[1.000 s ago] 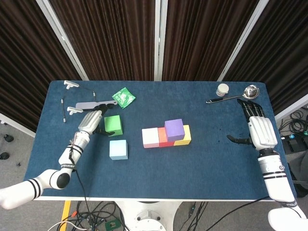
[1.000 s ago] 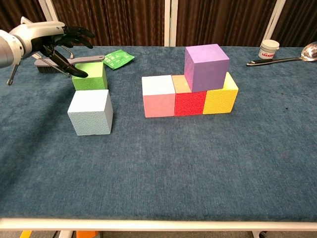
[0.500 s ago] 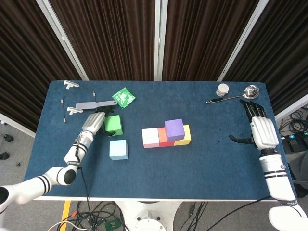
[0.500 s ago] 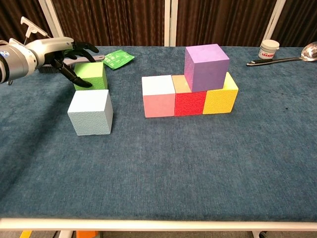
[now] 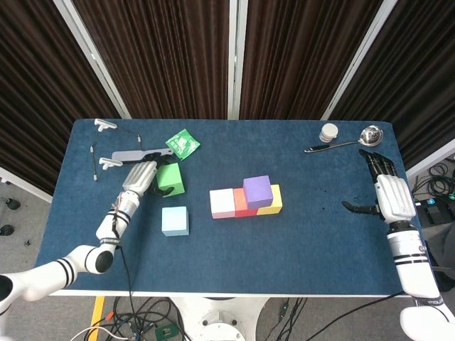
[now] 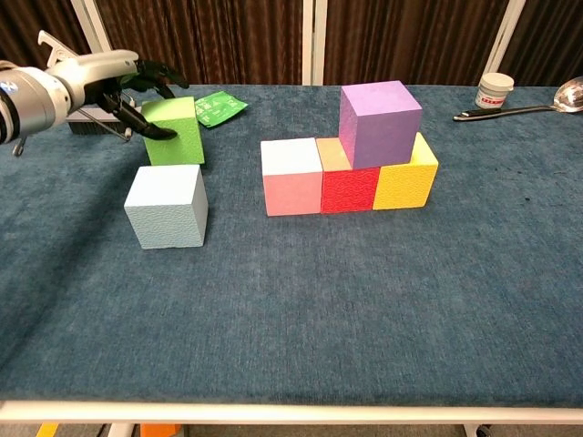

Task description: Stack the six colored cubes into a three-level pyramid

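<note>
A pink cube [image 5: 222, 203], a red cube [image 5: 240, 204] and a yellow cube [image 5: 273, 204] stand in a row mid-table, with a purple cube [image 5: 257, 191] on top over the red and yellow ones. A light blue cube [image 5: 175, 221] sits alone to their left. My left hand [image 5: 140, 177] grips the green cube [image 5: 170, 177], which hangs tilted just above the table behind the light blue cube [image 6: 167, 207]; the thumb lies on the green cube [image 6: 175, 133] in the chest view. My right hand [image 5: 388, 196] stays open at the right table edge, holding nothing.
A green packet [image 5: 183, 144] and a grey flat tool [image 5: 131, 155] lie behind the green cube. A white clip [image 5: 105, 125] and a thin rod [image 5: 93, 162] are at the back left. A small white jar [image 5: 328, 132] and a metal spoon [image 5: 345, 142] lie at the back right.
My left hand has closed around the green cube and raised it a little, tilting it. The right hand drifted slightly right. The other cubes stayed put.
</note>
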Controlling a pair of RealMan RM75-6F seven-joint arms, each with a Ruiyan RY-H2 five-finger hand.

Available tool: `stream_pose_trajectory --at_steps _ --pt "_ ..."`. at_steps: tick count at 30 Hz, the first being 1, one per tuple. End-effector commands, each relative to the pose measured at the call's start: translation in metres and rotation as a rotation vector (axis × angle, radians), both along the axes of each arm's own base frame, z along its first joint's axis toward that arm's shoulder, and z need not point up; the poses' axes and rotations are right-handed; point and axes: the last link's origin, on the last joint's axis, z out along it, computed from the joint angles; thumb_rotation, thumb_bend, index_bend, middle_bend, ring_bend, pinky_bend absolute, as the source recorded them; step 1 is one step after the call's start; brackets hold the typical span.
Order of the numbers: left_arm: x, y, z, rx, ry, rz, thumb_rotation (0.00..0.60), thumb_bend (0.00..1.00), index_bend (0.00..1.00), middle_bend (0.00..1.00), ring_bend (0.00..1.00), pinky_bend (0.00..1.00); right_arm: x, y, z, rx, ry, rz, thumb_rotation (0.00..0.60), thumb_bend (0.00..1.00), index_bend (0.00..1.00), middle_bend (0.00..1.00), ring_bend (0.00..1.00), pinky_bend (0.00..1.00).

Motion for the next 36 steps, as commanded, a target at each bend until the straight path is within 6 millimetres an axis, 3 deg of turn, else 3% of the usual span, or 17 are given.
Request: stream_pose_trajectory --at_steps 1,11,22,30,36 --pt "0.014 -0.002 0.016 0.037 -0.012 -0.047 0.600 0.29 0.19 0.46 0.05 0.04 0.001 0.000 0.002 -0.010 -0.003 0.007 0.600 0.00 0.00 0.08 0.00 0.00" --pt "0.044 -0.038 0.029 0.067 -0.049 -0.079 0.600 0.27 0.17 0.46 0.05 0.05 0.015 0.001 0.019 -0.117 -0.045 0.034 0.600 0.00 0.00 0.10 0.00 0.00" --pt "0.078 -0.064 0.006 0.030 -0.045 -0.083 0.600 0.26 0.16 0.47 0.05 0.05 0.031 0.004 0.029 -0.202 -0.079 0.068 0.600 0.00 0.00 0.09 0.00 0.00" --pt "0.104 -0.076 -0.011 0.014 -0.046 -0.101 0.600 0.27 0.16 0.48 0.06 0.05 0.030 0.007 0.026 -0.182 -0.098 0.064 0.600 0.00 0.00 0.09 0.00 0.00" --pt "0.120 -0.081 -0.010 0.075 -0.071 -0.091 0.600 0.26 0.16 0.50 0.09 0.05 0.024 0.011 0.029 -0.185 -0.105 0.056 0.600 0.00 0.00 0.09 0.00 0.00"
